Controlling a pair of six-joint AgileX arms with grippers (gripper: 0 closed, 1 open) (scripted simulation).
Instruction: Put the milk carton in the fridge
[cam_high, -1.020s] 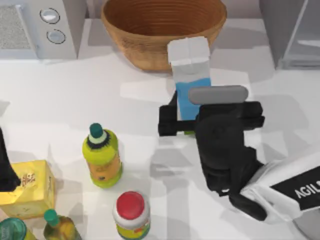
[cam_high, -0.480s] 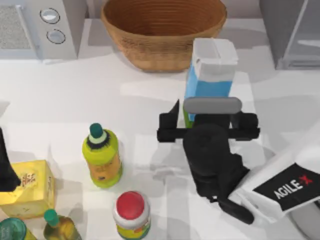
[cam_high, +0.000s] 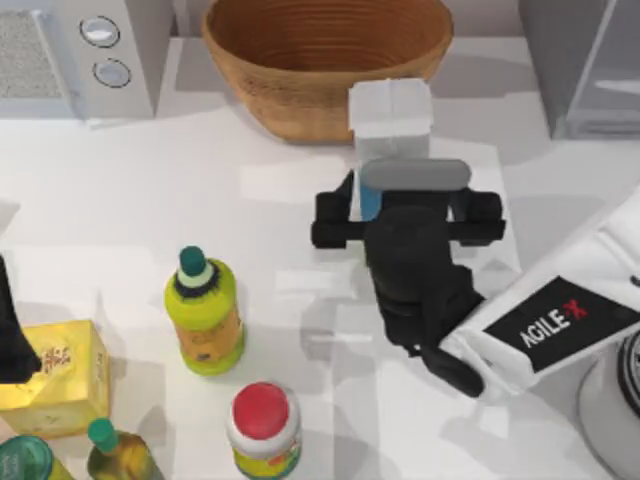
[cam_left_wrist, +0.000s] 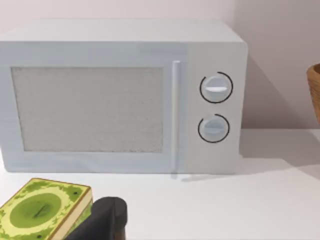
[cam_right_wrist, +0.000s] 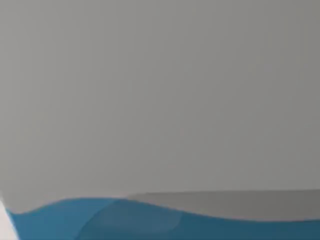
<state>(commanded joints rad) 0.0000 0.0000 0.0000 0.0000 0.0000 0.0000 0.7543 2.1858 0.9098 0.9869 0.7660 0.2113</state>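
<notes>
near the tabletop's back edge, right claw (cam_high: 405, 205) open around upright milk carton (cam_high: 391, 112); fridge (cam_high: 585, 65) lies off to its right, back corner.

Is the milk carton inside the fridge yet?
No. The milk carton stands in front of the basket, at the right tool; the fridge is apart, far right.

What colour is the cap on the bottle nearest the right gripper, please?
Dark green, on a yellow-green bottle; clearest in the top view.
</notes>
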